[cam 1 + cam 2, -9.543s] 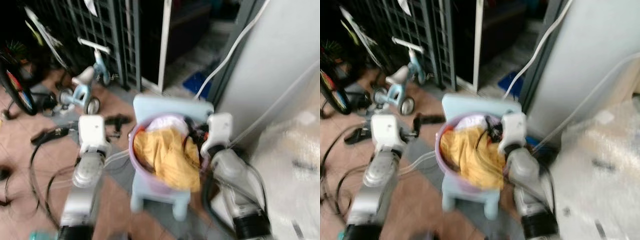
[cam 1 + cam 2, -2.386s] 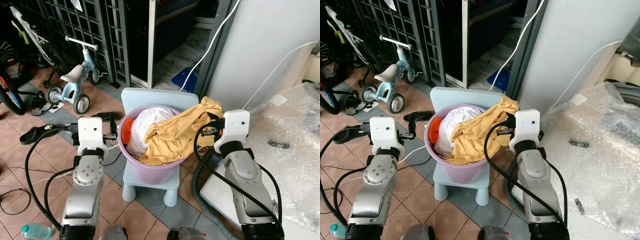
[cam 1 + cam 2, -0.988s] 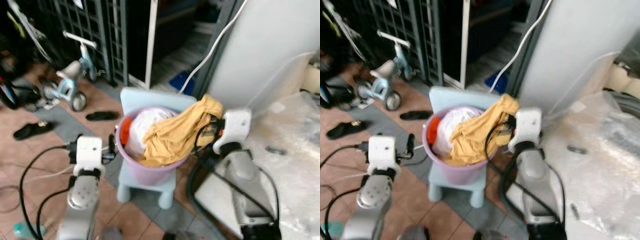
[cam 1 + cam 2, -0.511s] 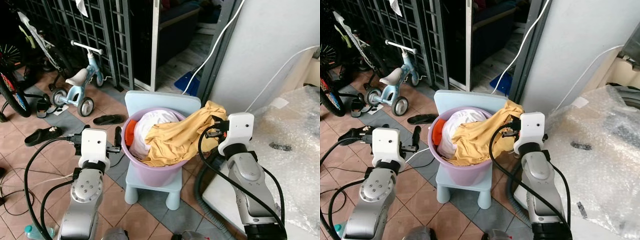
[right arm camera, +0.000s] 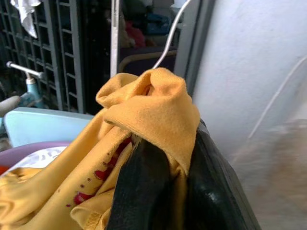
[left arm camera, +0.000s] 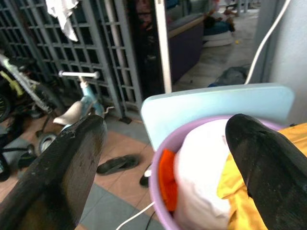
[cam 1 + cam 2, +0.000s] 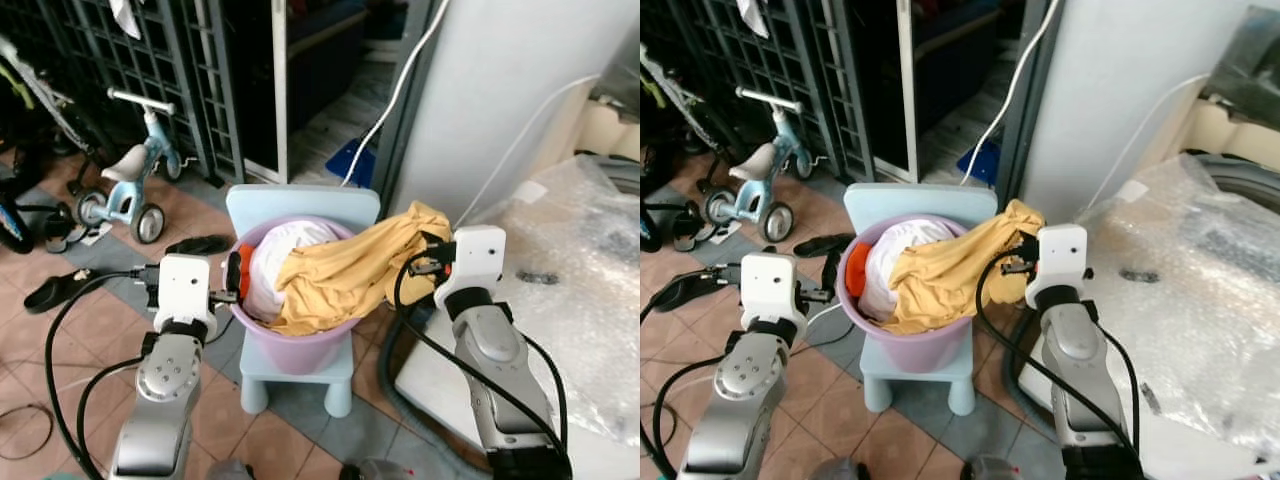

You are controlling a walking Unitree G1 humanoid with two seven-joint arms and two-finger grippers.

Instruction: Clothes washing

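One yellow shirt (image 7: 345, 275) stays pinched in the right gripper (image 5: 165, 179), now drawn further over the tub (image 7: 300, 345) rim, halfway out; the left gripper (image 6: 163, 158) waits wide beside the tub.

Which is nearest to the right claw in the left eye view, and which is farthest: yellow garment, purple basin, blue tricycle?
1. Yellow garment: pinched in the right claw.
2. Purple basin: on the blue chair, to the claw's left.
3. Blue tricycle: far left, by the gate.
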